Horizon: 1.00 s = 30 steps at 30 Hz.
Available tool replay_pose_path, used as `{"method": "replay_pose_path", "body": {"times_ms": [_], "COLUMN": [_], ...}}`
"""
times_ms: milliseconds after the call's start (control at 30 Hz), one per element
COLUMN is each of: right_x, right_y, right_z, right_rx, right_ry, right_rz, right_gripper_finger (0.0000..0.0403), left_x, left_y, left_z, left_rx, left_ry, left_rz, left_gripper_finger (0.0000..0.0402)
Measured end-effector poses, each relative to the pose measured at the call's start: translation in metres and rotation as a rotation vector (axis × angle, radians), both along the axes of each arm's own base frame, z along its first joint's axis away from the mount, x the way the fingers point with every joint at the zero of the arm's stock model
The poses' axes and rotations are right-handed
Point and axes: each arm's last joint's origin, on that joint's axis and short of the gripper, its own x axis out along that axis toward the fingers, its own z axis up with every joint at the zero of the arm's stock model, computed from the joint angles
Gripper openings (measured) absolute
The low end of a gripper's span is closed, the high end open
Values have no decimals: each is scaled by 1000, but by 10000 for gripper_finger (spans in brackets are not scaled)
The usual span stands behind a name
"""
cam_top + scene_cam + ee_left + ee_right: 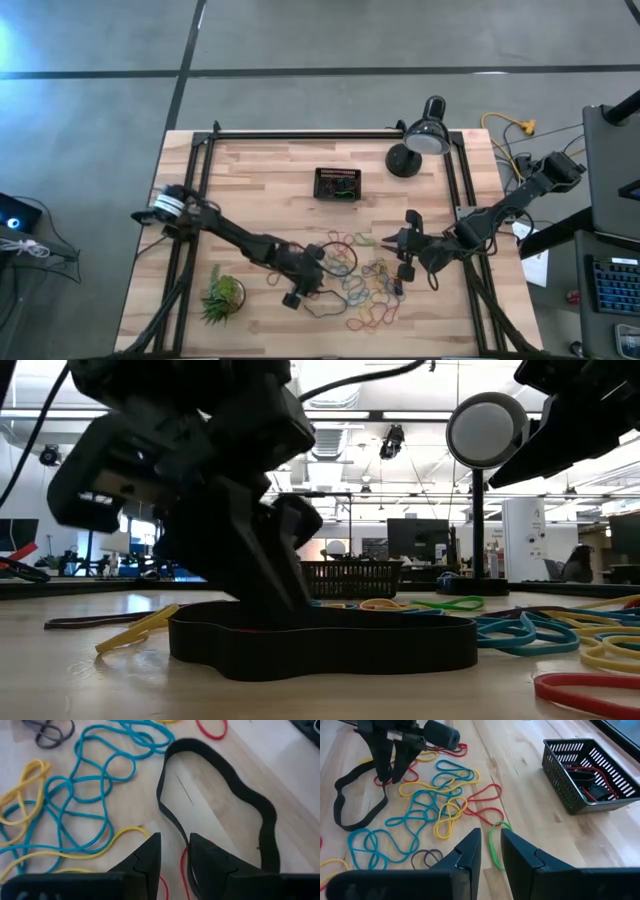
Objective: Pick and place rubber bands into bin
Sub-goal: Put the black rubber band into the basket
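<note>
1. Now the left gripper [172,852] stands low on the table [260,180], jaws a narrow gap apart, straddling the near edge of the wide black band [220,795]; nothing is lifted.
2. Better to pinch only that black strip, not the thin red band [184,870] beside it.
3. Right gripper [490,847] hovers over a green band [492,842], jaws slightly parted, empty.
4. Rubber bands [360,285] lie scattered mid-table; the bin [337,184] sits well apart, with open table between.

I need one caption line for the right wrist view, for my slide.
Right gripper hovers over a green rubber band; the bin already holds some bands.
</note>
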Motion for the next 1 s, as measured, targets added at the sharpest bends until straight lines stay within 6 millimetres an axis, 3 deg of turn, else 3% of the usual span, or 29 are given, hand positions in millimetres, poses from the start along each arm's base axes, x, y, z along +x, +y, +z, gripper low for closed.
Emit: {"method": "replay_pose_path", "body": {"times_ms": [500,800,1000], "right_x": [-1,-1,-1], "right_y": [-1,-1,-1], "right_z": [-2,-2,-2], "right_rx": [-8,-7,-7], "right_ry": [5,6,6], "right_rz": [0,0,0], "right_gripper_finger": [68,68,68], "left_x": [1,1,1], "left_y": [2,2,2], "left_z": [-7,-6,-4], "left_rx": [33,39,42], "left_ry": [8,6,1], "left_rz": [79,78,81], "left_gripper_finger": [84,9,7]}}
